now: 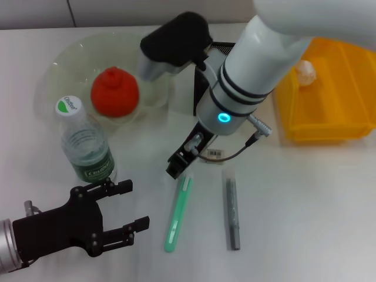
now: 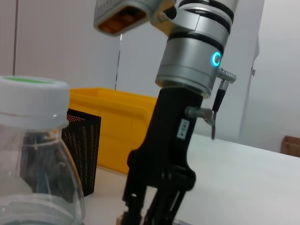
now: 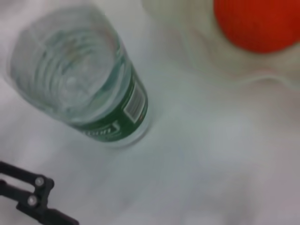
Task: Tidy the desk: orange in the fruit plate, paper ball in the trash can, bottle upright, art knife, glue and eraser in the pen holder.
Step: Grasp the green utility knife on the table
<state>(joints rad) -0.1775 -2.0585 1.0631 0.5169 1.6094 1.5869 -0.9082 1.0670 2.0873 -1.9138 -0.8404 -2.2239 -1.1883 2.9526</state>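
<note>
Nearest, the left gripper [image 1: 120, 207] is held idle with jaws apart, just near of the upright bottle [image 1: 87, 147]; the orange [image 1: 114, 92] is already kept in the fruit plate [image 1: 59, 59]; the right gripper [image 1: 179, 167] is lowered by the green art knife [image 1: 178, 205], presumably for pickup; its jaws are partly closed, most likely on the knife.

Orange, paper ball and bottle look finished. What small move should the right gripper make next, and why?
Probably raise the right gripper a little with the green knife, whose end lies just under it; knife, eraser and grey stick are not yet in the pen holder. The left gripper waits, open, near the bottle.
</note>
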